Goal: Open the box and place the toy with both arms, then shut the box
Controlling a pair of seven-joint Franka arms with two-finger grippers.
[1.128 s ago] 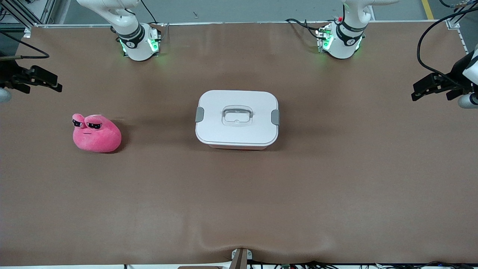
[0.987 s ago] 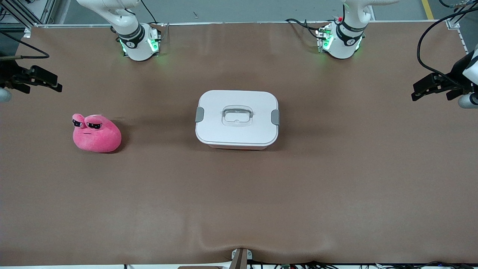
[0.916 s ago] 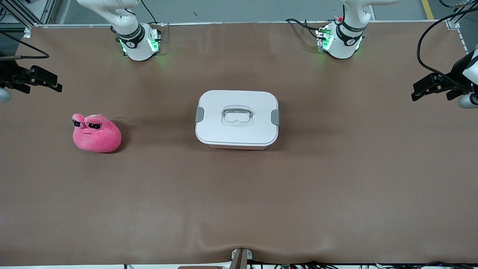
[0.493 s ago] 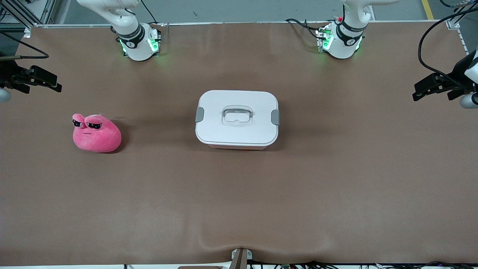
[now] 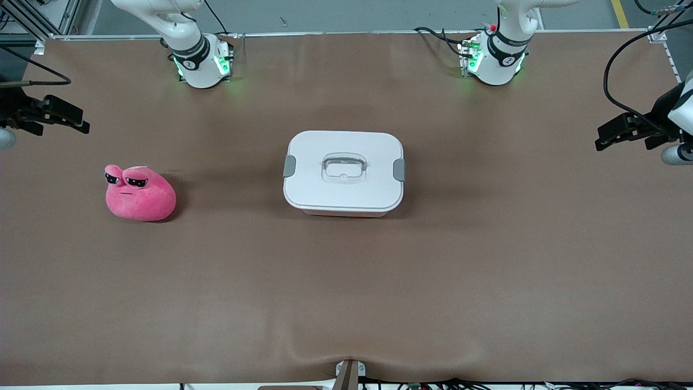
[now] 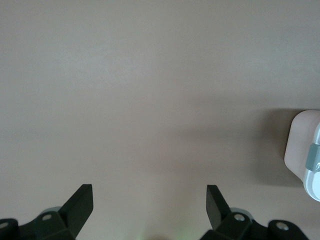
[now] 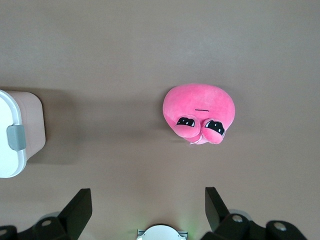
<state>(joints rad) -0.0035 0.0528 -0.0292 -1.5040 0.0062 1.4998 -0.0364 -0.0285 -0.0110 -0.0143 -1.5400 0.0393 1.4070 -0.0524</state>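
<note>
The box (image 5: 344,173) stands mid-table with its white lid on and its grey side clips (image 5: 399,170) down. The pink toy (image 5: 139,193) sits on the mat toward the right arm's end, apart from the box. My left gripper (image 5: 602,140) hangs open over the left arm's end of the table, nothing between its fingers (image 6: 149,195). Only a corner of the box (image 6: 302,150) shows in its wrist view. My right gripper (image 5: 82,123) hangs open and empty over the right arm's end (image 7: 148,196). Its wrist view shows the toy (image 7: 199,107) and a box corner (image 7: 15,135).
Brown mat (image 5: 346,281) covers the whole table, with a slight wrinkle at the front edge by a small camera mount (image 5: 349,374). The two arm bases (image 5: 200,62) (image 5: 492,59) stand along the edge farthest from the front camera. A black cable (image 5: 617,59) loops by the left arm.
My left gripper has drifted slightly over its end of the table. The right arm, box and toy have not moved.
</note>
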